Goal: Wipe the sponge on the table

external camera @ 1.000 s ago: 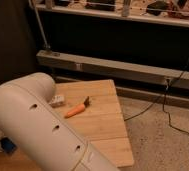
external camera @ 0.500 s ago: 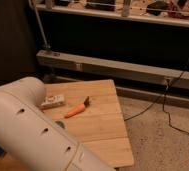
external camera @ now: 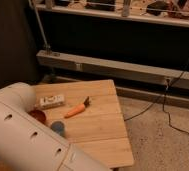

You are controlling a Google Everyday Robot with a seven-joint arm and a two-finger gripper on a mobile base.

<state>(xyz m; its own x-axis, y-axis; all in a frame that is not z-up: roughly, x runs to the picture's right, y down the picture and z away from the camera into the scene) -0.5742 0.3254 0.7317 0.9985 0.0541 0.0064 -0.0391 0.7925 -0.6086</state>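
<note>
Table: light wood planks, square, set on a speckled floor. It was seen from above its 7 o'clock corner.

Arm: a thick white casing with a row of small holes. It filled the frame from 9 o'clock down to 6 o'clock and covered the table's near-left part.

Gripper: outside the frame or behind the casing. Could not tell whether it was spread, pressed together or pinching anything.

Sponge: not made out anywhere on the bare wood. Could not tell whether it lay under the casing.

Carrot: orange, lying flat near the table's middle, with its dark leafy end toward 2 o'clock.

Small pale box: lay flat at 10 o'clock from the carrot, near it but apart.

Round blue cup: at 7 o'clock from the carrot, just beside the casing's edge.

Dark red object: at 9 o'clock from the carrot, partly hidden by the casing. Its kind was unclear.

Beyond the table at 12 o'clock: a grey metal rail along a dark wall. A black cable trailed over the floor at 3 o'clock.
</note>
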